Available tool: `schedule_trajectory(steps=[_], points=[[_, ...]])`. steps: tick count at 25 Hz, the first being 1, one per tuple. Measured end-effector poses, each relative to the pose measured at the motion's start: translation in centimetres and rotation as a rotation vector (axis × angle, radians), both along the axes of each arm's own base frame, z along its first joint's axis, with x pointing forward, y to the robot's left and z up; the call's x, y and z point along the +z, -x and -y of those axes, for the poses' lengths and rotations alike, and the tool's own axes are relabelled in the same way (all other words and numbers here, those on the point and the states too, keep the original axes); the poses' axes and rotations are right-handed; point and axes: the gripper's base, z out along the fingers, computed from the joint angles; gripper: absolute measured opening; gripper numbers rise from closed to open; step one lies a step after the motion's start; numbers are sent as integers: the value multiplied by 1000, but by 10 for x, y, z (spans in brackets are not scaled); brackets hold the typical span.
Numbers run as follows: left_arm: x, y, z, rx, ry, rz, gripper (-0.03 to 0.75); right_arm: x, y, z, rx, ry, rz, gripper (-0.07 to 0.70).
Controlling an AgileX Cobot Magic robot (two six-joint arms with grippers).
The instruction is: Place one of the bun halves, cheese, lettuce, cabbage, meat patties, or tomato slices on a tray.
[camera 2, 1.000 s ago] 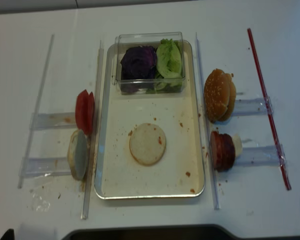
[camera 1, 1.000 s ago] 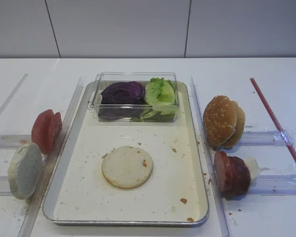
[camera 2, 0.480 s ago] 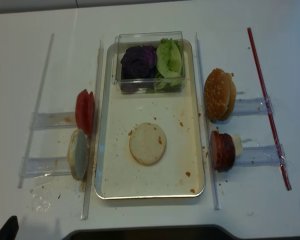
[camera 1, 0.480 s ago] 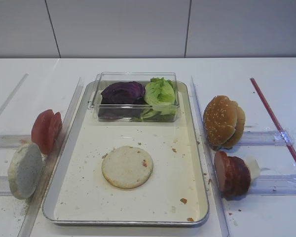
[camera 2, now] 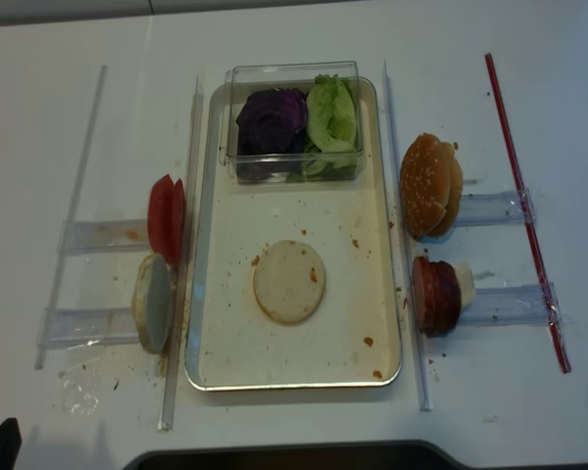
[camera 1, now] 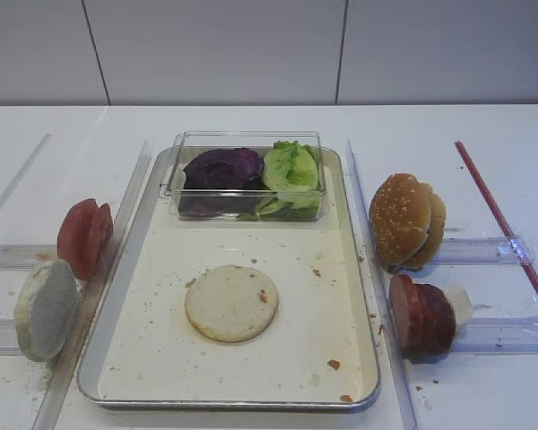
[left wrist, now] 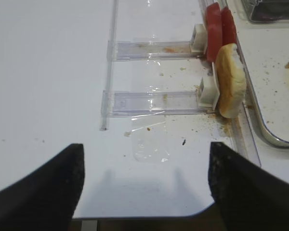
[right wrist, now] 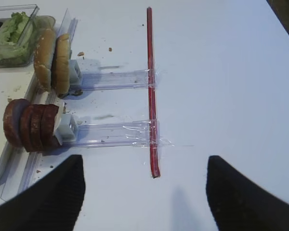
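Observation:
A flat pale bun half lies in the middle of the metal tray. Another pale bun half stands on edge left of the tray, behind it the tomato slices. To the right of the tray stand the meat patties with the cheese against them. Purple cabbage and lettuce fill a clear box. My left gripper hangs open over the table's near left edge, holding nothing. The right gripper is open and holds nothing, over bare table right of the patties.
Sesame-seeded bun halves stand on a clear rack behind the patties. The clear box sits at the tray's far end. A red strip is taped along the right side. Clear rails flank the tray; crumbs dot it.
A dark tip of the left arm at the bottom left corner of the overhead view has shifted slightly left. The food has not moved.

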Motion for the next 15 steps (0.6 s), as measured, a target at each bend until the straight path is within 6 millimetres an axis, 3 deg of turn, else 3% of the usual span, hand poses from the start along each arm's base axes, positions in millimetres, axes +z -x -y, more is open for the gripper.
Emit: schedule_trajectory(steps=[15], points=[[0, 0, 0, 3, 1, 0, 491, 0, 0, 0, 0, 0, 0, 526]])
